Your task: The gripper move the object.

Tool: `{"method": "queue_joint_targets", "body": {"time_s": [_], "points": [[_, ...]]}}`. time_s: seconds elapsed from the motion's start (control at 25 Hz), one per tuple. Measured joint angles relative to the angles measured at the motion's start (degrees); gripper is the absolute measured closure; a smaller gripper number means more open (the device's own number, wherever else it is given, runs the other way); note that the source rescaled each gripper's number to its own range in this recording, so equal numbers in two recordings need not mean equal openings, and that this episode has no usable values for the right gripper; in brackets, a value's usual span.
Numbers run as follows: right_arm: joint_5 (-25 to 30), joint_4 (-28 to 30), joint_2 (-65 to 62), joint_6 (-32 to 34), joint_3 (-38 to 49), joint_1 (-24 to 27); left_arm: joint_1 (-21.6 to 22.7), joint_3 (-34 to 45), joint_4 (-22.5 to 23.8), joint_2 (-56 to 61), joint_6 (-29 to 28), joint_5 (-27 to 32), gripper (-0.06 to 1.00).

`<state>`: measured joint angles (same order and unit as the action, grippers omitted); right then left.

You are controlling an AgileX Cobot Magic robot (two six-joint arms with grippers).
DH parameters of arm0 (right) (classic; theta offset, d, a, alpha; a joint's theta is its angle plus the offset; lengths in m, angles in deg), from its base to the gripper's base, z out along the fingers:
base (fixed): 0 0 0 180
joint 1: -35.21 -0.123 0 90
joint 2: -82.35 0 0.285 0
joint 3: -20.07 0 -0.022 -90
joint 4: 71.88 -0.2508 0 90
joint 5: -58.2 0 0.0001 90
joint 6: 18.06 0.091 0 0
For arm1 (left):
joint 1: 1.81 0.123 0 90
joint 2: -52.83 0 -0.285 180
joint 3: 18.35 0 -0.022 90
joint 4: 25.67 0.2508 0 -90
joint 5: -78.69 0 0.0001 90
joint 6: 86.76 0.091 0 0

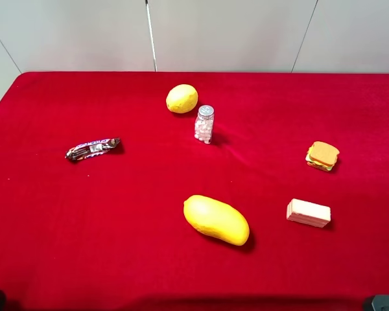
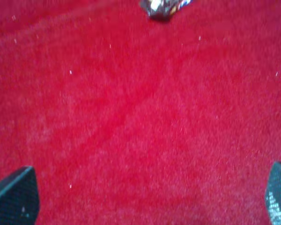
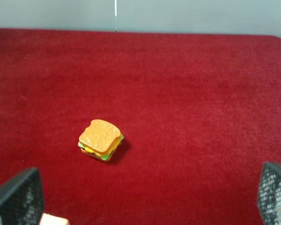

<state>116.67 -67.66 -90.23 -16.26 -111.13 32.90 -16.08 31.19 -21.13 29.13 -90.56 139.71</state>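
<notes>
We count six loose items on the red cloth (image 1: pixel 65 220), one of each kind, listed from left to right in the high view. (a) One dark foil-wrapped snack bar (image 1: pixel 93 148) lies at mid-left, its length slanting up toward the right. (b) One lemon (image 1: pixel 181 98) sits toward the back of the table, a little left of centre; it is nearly round, its slightly longer axis running roughly left to right, and it rests free on the cloth with nothing gripping it. (c) One small clear jar (image 1: pixel 204 124) with a metal cap stands upright just beside the lemon, to its front right; we cannot tell whether the two touch. (d) One mango (image 1: pixel 216 219) lies in front of centre, well apart from the lemon, its long axis slanting down to the right. (e) One pink-and-cream wafer block (image 1: pixel 308 212) lies at front right. (f) One toy sandwich (image 1: pixel 322 155) rests behind the wafer.

We see two grippers. The left gripper (image 2: pixel 140 197) has its fingers (image 2: pixel 14 194) spread wide over bare cloth, gripping nothing. The right gripper (image 3: pixel 145 197) is likewise spread wide and empty, with the sandwich ahead of it.
</notes>
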Motion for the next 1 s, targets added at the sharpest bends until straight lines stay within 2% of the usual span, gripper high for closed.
{"method": "queue_joint_targets", "body": {"time_s": [0.68, 1.0], "points": [[-0.06, 0.0, 0.0, 0.0, 0.0, 0.0, 0.0, 0.06, -0.07, 15.17, 0.0, 0.07, 0.0], [0.01, 0.0, 0.0, 0.0, 0.0, 0.0, 0.0, 0.06, -0.07, 16.14, 0.0, 0.07, 0.0]]}}
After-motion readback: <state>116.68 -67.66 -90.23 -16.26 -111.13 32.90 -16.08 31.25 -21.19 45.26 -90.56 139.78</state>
